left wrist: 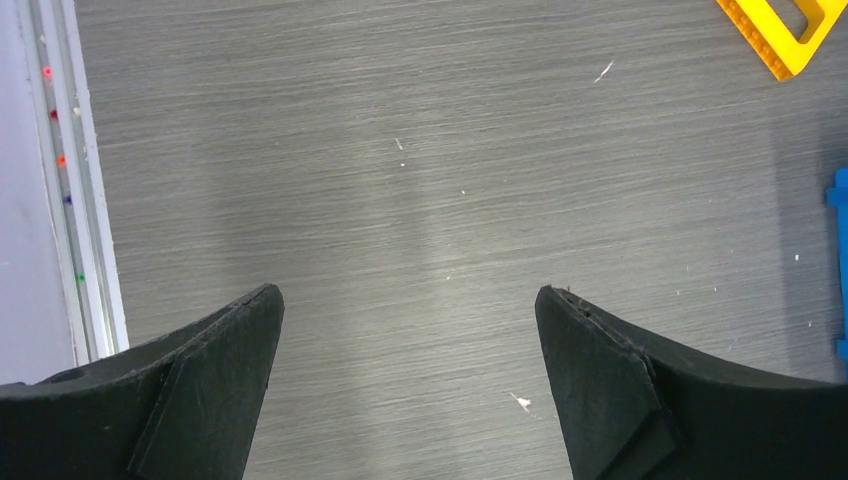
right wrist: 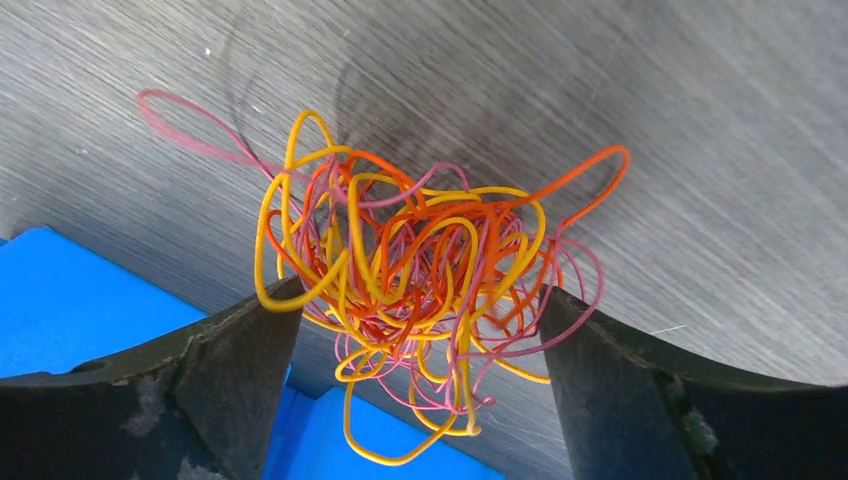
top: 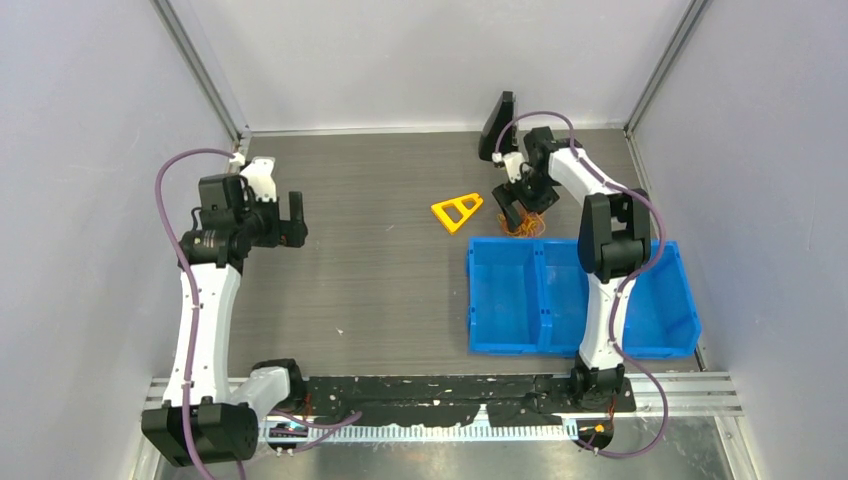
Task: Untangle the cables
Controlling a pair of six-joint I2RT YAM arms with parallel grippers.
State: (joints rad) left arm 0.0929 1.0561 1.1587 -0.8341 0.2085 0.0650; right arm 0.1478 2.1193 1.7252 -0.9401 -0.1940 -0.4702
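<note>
The cables [right wrist: 424, 236] are one tangled ball of thin orange, yellow and pink-red strands, lying on the table just behind the blue bin; from above they show as a small orange clump [top: 521, 229]. My right gripper [right wrist: 420, 300] is open and sits over the ball, one finger on each side, with loose loops draped against both fingertips. In the top view it [top: 522, 207] points down at the clump. My left gripper [left wrist: 410, 300] is open and empty over bare table at the left [top: 296, 219], far from the cables.
A rigid yellow triangular frame [top: 456, 211] lies just left of the cables and shows in the left wrist view's corner [left wrist: 790, 35]. A blue three-compartment bin [top: 505, 300] stands in front of the cables; its edge shows in the right wrist view [right wrist: 70, 300]. Walls enclose the table.
</note>
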